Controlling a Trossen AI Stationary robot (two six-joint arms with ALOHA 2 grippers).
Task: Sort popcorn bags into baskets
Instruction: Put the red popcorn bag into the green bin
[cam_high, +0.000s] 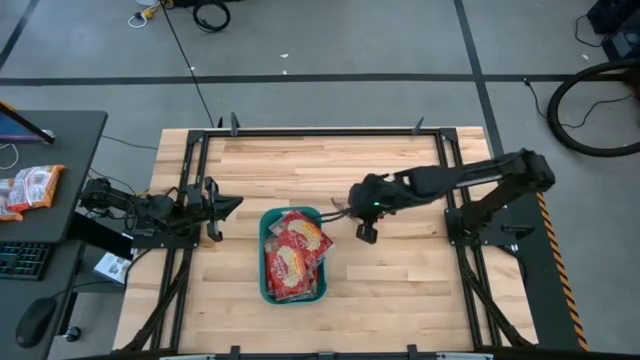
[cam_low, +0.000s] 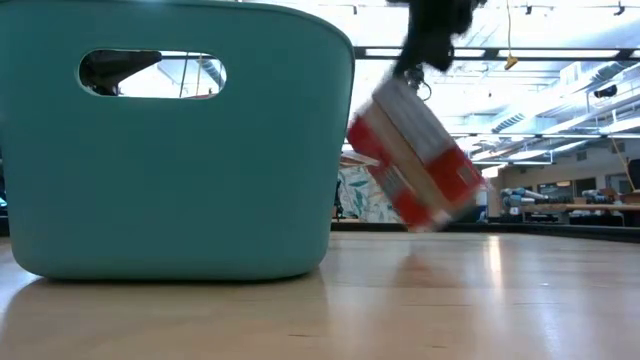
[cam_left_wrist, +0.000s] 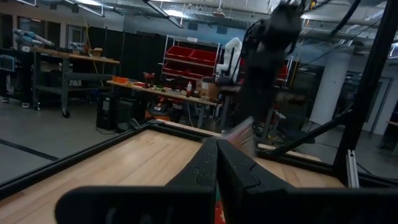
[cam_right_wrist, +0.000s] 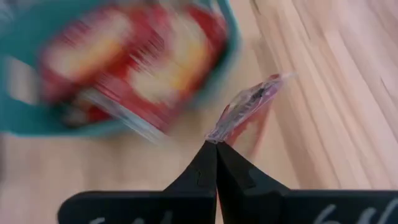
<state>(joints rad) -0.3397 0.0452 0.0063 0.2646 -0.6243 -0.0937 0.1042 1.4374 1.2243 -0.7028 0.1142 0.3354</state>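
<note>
A teal basket (cam_high: 265, 290) stands on the wooden table near the middle and holds several red popcorn bags (cam_high: 295, 250). It fills the left of the low view (cam_low: 170, 180) and is blurred in the right wrist view (cam_right_wrist: 25, 118). My right gripper (cam_high: 342, 210) is just past the basket's far right corner and is shut on one more red popcorn bag (cam_low: 415, 155). My left gripper (cam_high: 228, 207) is shut and empty, left of the basket; its closed fingers show in the left wrist view (cam_left_wrist: 216, 146). My right gripper pinches the popcorn bag by its upper edge (cam_right_wrist: 219, 134) between its two fingertips, coming from above. The bag hangs tilted below the fingers (cam_low: 425, 50), clear of the table, beside the basket's outer wall. In the right wrist view I see the bag edge-on.
Black frame rails (cam_high: 190, 180) run along the table's sides. An orange-and-white snack packet (cam_high: 30, 188), a keyboard and a mouse lie on a dark side desk off the table's left. Bare wood (cam_high: 400, 280) lies right of the basket.
</note>
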